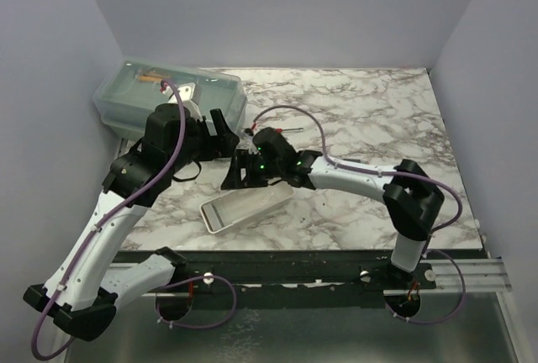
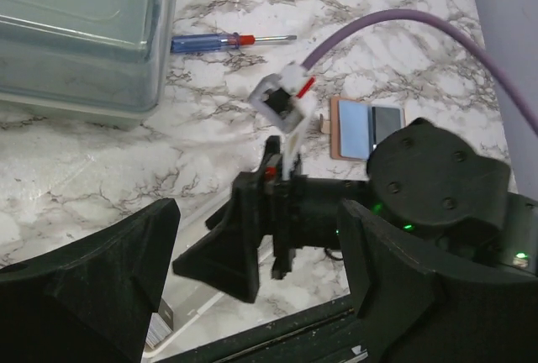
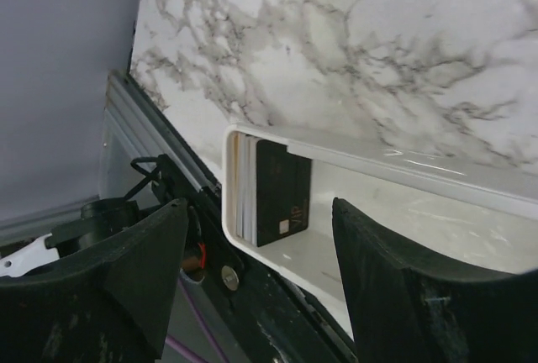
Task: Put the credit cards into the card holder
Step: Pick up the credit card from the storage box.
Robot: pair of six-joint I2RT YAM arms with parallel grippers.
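Left claw [image 2: 256,207]: spread wide with nothing between its fingers, hanging above the table [image 1: 378,128] just beside the bin [image 1: 168,94].
Right claw [image 3: 259,207]: also parted wide and holding nothing, hanging over one end of the tray [image 3: 378,165]. From above it sits close in front of the left claw, and the two arms meet near the middle of the table.
Cards [image 3: 282,192]: a small stack stands on edge against the tray's end wall nearest the table's front rail. A dark card faces the open tray, with pale ones behind it. Neither claw touches them.
Holder [image 2: 367,128]: the tan-brown piece lies flat on the marble, apart from the tray. A blue-grey panel shows on its face, and I cannot tell whether that is a card tucked in or only resting there.
Tray: long and white, lying slantwise near the table's front edge.
Bin: clear plastic with its lid on, at the far left of the table.
Screwdriver [image 2: 231,41]: blue handle with a red collar, lying flat right beside the bin.
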